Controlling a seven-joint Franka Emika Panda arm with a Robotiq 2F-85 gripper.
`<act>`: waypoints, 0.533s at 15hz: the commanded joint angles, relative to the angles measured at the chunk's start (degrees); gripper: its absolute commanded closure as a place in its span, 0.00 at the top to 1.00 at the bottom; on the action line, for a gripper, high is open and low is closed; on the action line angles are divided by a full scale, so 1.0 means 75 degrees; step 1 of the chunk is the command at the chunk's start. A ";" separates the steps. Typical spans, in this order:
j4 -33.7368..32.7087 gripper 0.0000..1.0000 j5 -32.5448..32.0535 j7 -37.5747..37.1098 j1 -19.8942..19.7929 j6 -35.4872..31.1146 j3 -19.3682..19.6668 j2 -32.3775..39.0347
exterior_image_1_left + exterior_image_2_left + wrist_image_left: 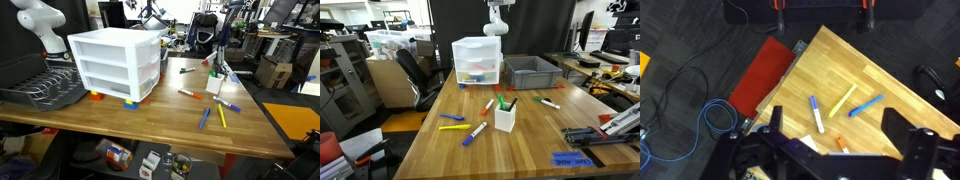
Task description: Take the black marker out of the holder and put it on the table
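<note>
Both exterior views show holder (pixel 216 83) (pixel 505 120); wrist, markers (pixel 817 115).

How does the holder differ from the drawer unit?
The holder is far smaller than the drawer unit. The holder is open-topped with markers standing in it; the drawer unit has three stacked drawers. Both are white and stand on the table.

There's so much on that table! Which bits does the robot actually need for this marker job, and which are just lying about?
Part of the job:
- black marker, standing in the holder
- holder
- table, where the marker should end up

Just lying about:
- drawer unit
- grey bin
- dish rack
- yellow marker
- blue marker
- red-and-white marker
</note>
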State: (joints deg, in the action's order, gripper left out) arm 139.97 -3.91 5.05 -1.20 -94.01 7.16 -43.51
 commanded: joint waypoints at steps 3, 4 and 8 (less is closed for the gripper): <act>-0.0362 1.00 0.1517 0.0596 0.0367 -0.1108 0.0308 0.1644; -0.0408 1.00 0.1833 0.0760 0.0419 -0.1214 0.0345 0.1924; -0.0179 1.00 0.1534 0.0536 0.0159 -0.1251 0.0039 0.1680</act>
State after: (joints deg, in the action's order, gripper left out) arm 138.76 7.12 8.59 1.14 -103.58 8.40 -31.08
